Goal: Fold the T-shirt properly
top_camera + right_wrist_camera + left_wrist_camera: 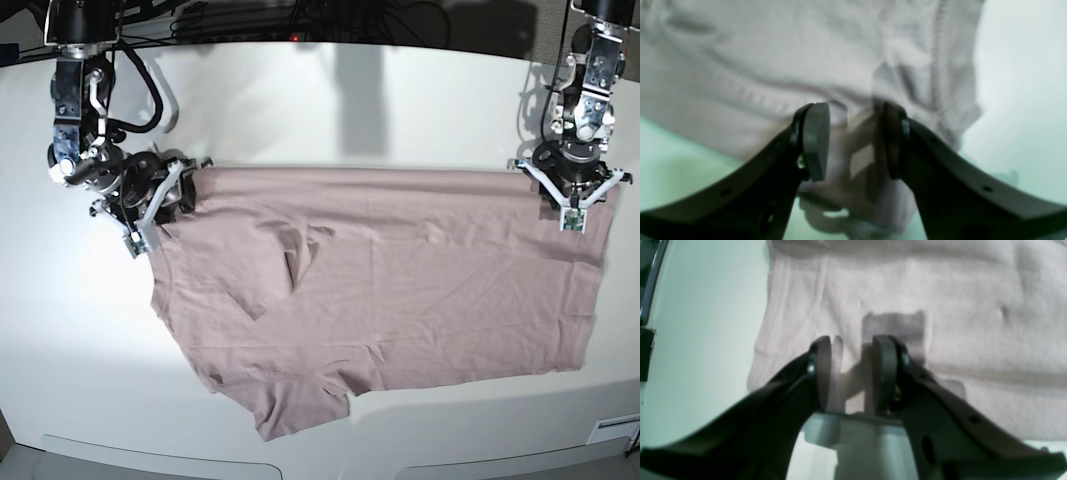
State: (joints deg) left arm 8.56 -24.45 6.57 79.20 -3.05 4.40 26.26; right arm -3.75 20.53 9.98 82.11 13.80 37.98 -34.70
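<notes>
The T-shirt [400, 280] lies spread across the middle of the white table [320, 100], its long straight top edge running from one gripper to the other, toward the far edge. The left gripper [851, 373] stands at that edge's end near the table's right side in the base view, jaws part-open with a clear gap; cloth lies beneath and between the pads [823, 373], but whether they pinch any of it cannot be told. The right gripper [851, 140] sits at the other end of that edge, toward the table's left side, jaws also part-open, with bunched cloth and a stitched hem in the gap; a grip cannot be confirmed there either. Outward from the grippers, the fabric runs flat along the top, with a raised crease left of centre. The lower border slants toward the near edge, where a sleeve-like flap [300, 405] sticks out. Dark cables [300, 20] lie along the far edge.
</notes>
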